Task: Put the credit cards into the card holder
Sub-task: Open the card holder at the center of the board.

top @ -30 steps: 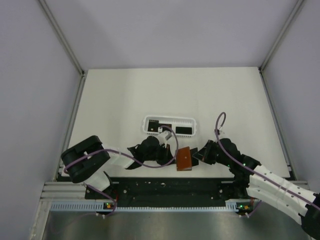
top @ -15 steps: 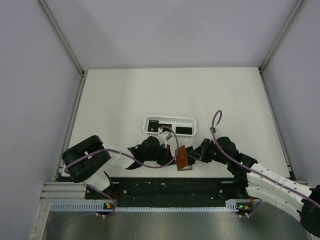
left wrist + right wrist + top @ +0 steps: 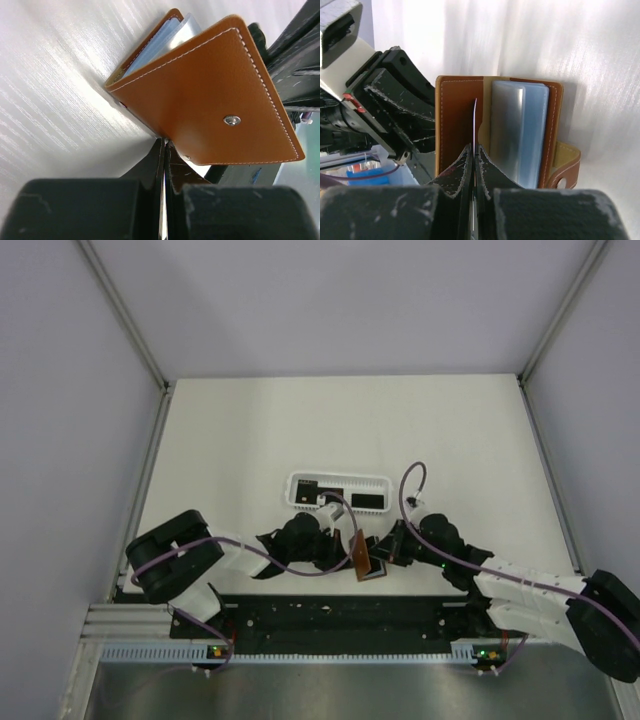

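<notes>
Your card holder (image 3: 366,558) stands on edge, partly open, toward 6 o'clock on the table (image 3: 450,430), pinched between both arms. In the right wrist view its brown cover lies at 9 o'clock, the bluish pockets at 3 o'clock, and the clasp tab hangs low at 4 o'clock. Your right gripper (image 3: 473,150) is clamped on a thin credit card (image 3: 475,122), seen edge-on, whose top edge sits in the gap between the cover and the pockets. Your left gripper (image 3: 163,150), at 9 o'clock of the holder, is closed on the lower edge of its brown cover. The white basket (image 3: 340,480) sits just beyond, at 11 o'clock, with three black cards (image 3: 367,501) inside.
</notes>
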`<state>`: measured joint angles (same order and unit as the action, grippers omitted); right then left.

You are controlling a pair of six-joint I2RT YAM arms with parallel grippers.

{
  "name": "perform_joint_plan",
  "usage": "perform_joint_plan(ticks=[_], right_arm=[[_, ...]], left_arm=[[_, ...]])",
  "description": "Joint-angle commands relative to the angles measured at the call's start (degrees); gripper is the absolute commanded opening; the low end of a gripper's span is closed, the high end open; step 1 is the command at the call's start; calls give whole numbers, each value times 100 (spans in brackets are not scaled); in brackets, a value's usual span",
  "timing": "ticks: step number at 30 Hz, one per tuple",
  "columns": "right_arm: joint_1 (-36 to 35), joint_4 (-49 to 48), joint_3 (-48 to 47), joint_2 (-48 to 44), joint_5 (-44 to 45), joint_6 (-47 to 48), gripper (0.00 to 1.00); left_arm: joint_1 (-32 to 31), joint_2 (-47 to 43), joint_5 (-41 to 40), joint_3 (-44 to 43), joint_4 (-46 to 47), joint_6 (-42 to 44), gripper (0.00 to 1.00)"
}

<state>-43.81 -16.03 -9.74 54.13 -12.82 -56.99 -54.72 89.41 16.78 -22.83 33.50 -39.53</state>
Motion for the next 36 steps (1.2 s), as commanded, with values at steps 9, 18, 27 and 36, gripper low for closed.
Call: perform_joint_plan(ticks=[9,18,27,36], right_arm=[[-645,-1218,-467,1442,165,206,0],[-1041,310,-933,1478,1456,311,0],[-1296,1067,-1232,1522,2063,487,0],[-1560,1313,-1479,1680,2398,452,0]], left_arm=[[-30,288,80,-134,377,-37,0],[-21,-300,-401,191,-140,-72,0],[-21,-2557,-1404,60,-2293,147,0],[-21,-3299,-1994,-388,-1645,595,0]])
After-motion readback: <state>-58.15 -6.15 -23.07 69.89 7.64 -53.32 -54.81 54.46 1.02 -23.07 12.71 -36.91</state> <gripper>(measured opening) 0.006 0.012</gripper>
